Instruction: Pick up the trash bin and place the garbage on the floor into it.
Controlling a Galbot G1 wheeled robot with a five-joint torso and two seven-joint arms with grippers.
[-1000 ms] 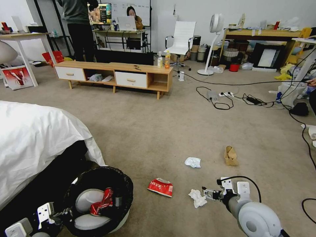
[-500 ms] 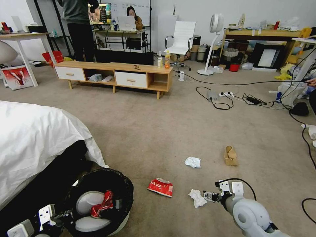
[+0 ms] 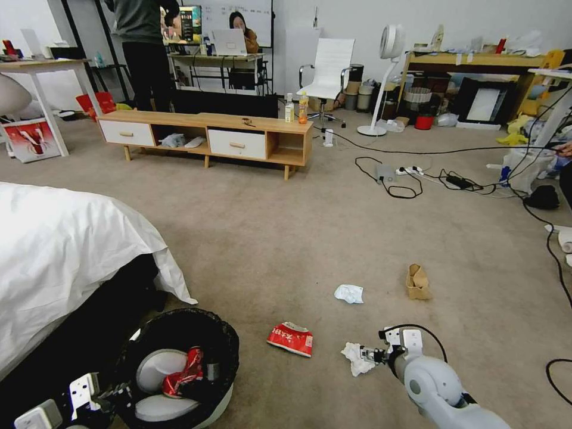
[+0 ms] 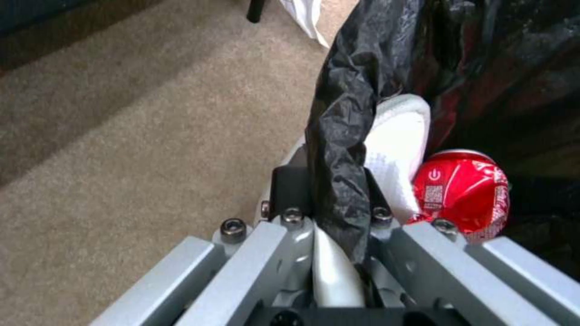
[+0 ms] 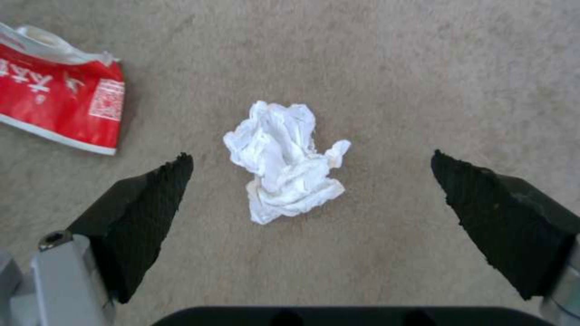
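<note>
Right wrist view: a crumpled white tissue (image 5: 282,162) lies on the floor (image 5: 393,68), right between the two black fingers (image 5: 142,213) of the right claw (image 5: 311,199). That claw is wide open and is still well above it, not touching. The tissue's long side runs away from the claw, so the fingers can close across its thin side. A flat red-white carton (image 5: 57,104) lies near, off to one side. The left claw (image 4: 335,217) is squeezed tight on the rim of the trash bin (image 3: 179,369), farther off, with a crushed red can (image 4: 465,192) inside.
</note>
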